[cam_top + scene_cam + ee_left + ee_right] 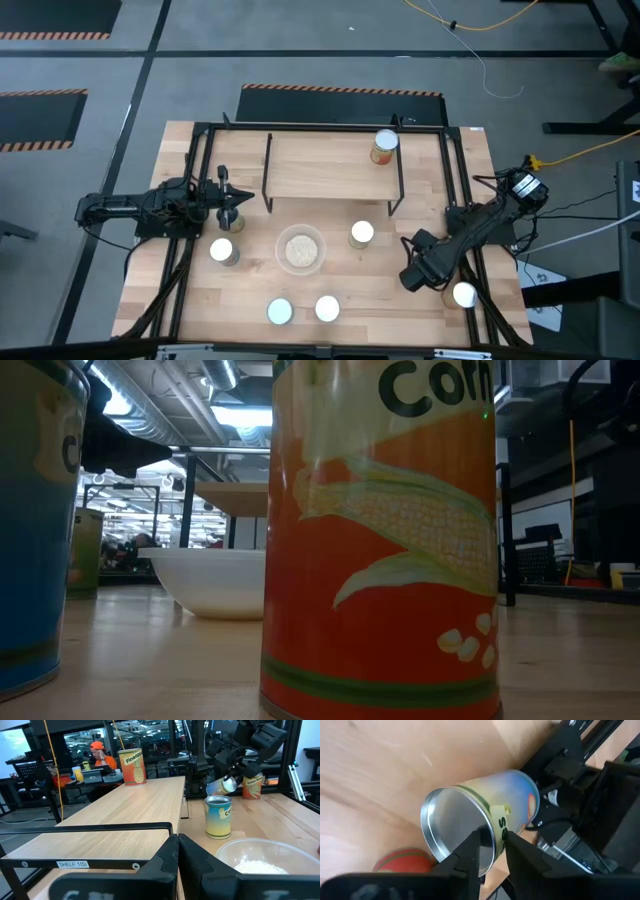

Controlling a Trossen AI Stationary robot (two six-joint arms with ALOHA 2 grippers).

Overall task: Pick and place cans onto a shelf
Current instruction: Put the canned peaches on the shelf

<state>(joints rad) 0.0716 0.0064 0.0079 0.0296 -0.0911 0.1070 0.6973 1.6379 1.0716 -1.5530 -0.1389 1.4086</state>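
High view: one pineapple can (383,147) stood upright on the shelf (320,165), at its right end. That one looked done. The other cans sat on the surface (200,300) in front of the shelf, around the bowl (280,250), and had not been placed. The left end effector (232,205) was parked just off the shelf's left front corner, out of the working lane. The right end effector (412,277) was low, beyond the shelf's right front corner and close to an upright can (463,294). It covered whatever it was working on.

Low view: the corn can (380,550) filled the frame, with the shelf board visible behind it. It showed nothing about either grip.

Left wrist view: the left end effector's fingers were pressed together and empty, pointing along the shelf's front rail. Past the shelf's far front corner, a tipped can (220,786) hung under the right end effector.

Right wrist view: the tipped can hung skewed with its silver end toward the camera. The right end effector's fingers stood slightly spread, and the gap was far narrower than the can body, so they weren't across its width. They were holding it by the rim. The can was held up off the table at a tilt, and it would need re-squaring before it went to the shelf.
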